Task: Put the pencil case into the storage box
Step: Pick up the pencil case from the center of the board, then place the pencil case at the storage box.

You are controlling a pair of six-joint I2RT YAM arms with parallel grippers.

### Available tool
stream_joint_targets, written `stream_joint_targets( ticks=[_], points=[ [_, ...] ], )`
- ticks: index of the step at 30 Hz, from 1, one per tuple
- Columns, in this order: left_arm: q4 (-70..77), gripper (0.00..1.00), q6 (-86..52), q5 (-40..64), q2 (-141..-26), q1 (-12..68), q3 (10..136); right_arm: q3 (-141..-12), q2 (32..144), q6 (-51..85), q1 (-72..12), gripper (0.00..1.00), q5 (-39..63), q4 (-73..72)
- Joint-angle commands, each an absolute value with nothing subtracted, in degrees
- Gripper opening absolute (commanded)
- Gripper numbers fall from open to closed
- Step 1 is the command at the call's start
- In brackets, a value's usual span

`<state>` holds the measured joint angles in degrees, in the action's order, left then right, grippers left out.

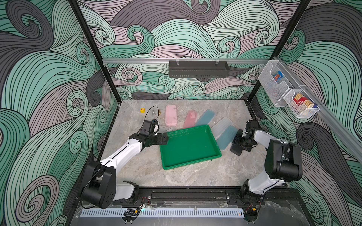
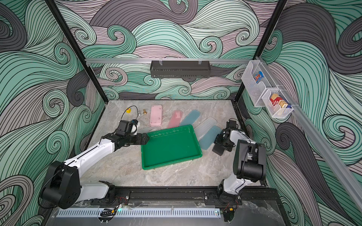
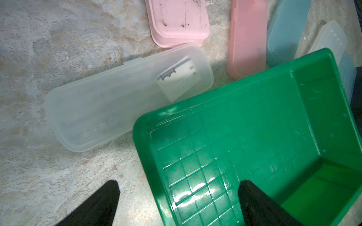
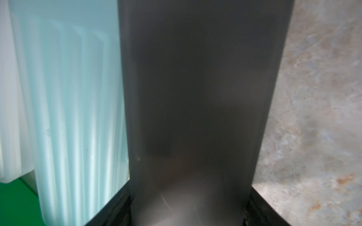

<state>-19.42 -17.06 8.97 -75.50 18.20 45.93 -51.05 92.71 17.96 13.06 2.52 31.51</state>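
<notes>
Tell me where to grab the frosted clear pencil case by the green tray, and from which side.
Grip the clear pencil case across its narrow width, on the half away from the storage box, coming straight down. It lies flat and both long sides look free there; the box's corner crowds the other half.

Two pink pencil cases, two blue cases, two clear cases and one black case are counted. One green tray, two wire baskets, one shelf and one yellow die are noted.
</notes>
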Motion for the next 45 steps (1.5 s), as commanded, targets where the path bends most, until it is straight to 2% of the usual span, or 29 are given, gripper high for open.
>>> stream_joint_targets(
  ticks=[1, 6, 14, 18, 23, 25, 31, 37, 45],
  points=[
    [-20.14, 0.99, -16.34, 8.7, -74.45, 18.63, 45.79, -50.41, 90.25, 16.96, 14.06, 0.54, 4.79, 31.41],
    [-20.3, 0.99, -16.28, 8.85, -74.68, 18.63, 45.68, -48.95, 86.91, 17.61, 15.03, 0.54, 5.02, 31.51],
    [-20.35, 0.99, -16.59, 8.36, -74.2, 18.63, 45.52, -48.27, 74.37, 18.1, 13.93, 0.52, 8.77, 35.76],
    [-20.3, 0.99, -17.03, 8.05, -74.05, 18.64, 45.35, -51.1, 71.21, 16.5, 8.98, 0.51, 11.18, 39.4],
    [-23.62, 0.99, -17.97, 5.59, -73.33, 18.63, 46.17, -54.41, 68.76, 14.42, -1.51, 0.5, 11.85, 42.95],
    [-24.99, 0.99, -18.3, 4.36, -72.79, 18.63, 46.59, -55.25, 68.91, 13.86, -5.05, 0.5, 11.05, 44.05],
    [-33.22, 0.99, -22.89, -9.59, -71.49, 18.63, 50.34, -57.91, 73.48, 11.41, -15.19, 0.5, 6.33, 45.26],
    [-34.44, 0.99, -28.17, -16.11, -66.9, 18.29, 48.6, -61.86, 80.51, 9.08, -20.41, 0.5, 3.43, 45.39],
    [-31.04, 0.99, -28.8, -6.39, -63.59, 18.37, 44.04, -64.86, 86.82, 7.76, -25.09, 0.5, 0.35, 45.19]
  ],
)
